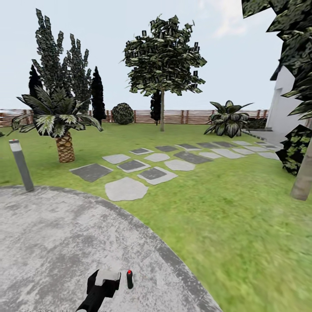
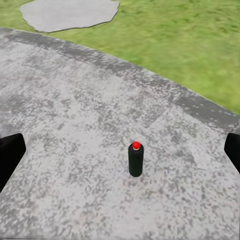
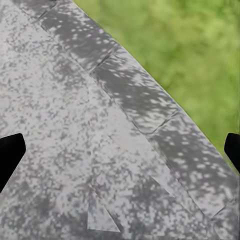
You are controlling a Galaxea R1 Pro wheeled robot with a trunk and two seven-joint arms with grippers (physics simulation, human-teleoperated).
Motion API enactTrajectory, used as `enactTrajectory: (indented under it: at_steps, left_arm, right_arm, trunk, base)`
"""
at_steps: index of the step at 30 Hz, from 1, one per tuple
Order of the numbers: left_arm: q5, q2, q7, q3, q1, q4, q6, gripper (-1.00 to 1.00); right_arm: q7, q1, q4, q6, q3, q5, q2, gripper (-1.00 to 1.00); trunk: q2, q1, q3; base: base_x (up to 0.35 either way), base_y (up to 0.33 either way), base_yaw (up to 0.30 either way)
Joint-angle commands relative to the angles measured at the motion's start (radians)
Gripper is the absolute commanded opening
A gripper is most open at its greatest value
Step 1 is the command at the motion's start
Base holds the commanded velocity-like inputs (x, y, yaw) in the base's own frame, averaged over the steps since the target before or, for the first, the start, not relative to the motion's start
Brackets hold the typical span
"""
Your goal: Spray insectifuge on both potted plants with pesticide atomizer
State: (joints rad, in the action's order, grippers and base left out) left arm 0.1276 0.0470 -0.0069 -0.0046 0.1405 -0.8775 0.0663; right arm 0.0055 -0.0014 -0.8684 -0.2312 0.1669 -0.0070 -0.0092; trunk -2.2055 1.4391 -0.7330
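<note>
The left tool, black-fingered, stands wide apart and holds nothing; its two fingertips sit at opposite edges of the left wrist view with bare stone between them. Between and just beyond those fingertips stands the small dark cylindrical spray bottle with a red cap, upright on the round grey speckled stone patio, clear of both fingers and touching neither. In the head view the same bottle stands just to the right of the left arm's black-and-white wrist housing, near the patio's curved border. The right tool is likewise spread wide and empty, over the patio's darker edging stones where they meet the green lawn. Farther out, a grey bollard lamp post stands at the patio's left edge. Irregular grey stepping stones run across the grass toward a white building wall. A short palm with a woven brown trunk stands left, a leafy tree centre, and a brown slatted wooden fence closes the far boundary.
</note>
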Motion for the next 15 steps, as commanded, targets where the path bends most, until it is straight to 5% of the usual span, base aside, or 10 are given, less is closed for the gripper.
enactTrajectory:
  at_steps: [1, 15]
  left_arm:
    - [0.01, 0.001, -0.001, 0.001, 0.001, 0.0, 0.003, 1.0]
    - [0.01, 0.001, -0.001, 0.001, 0.001, 0.0, 0.003, 1.0]
  right_arm:
    - [0.001, 0.0, -0.001, -0.005, 0.001, -0.001, 0.0, 1.0]
    - [0.001, 0.0, -0.001, -0.005, 0.001, -0.001, 0.0, 1.0]
  trunk:
    - [0.0, 0.0, -0.001]
    - [0.0, 0.0, -0.001]
  base:
    - [0.026, -0.31, 0.256]
    - [0.003, -0.319, 0.256]
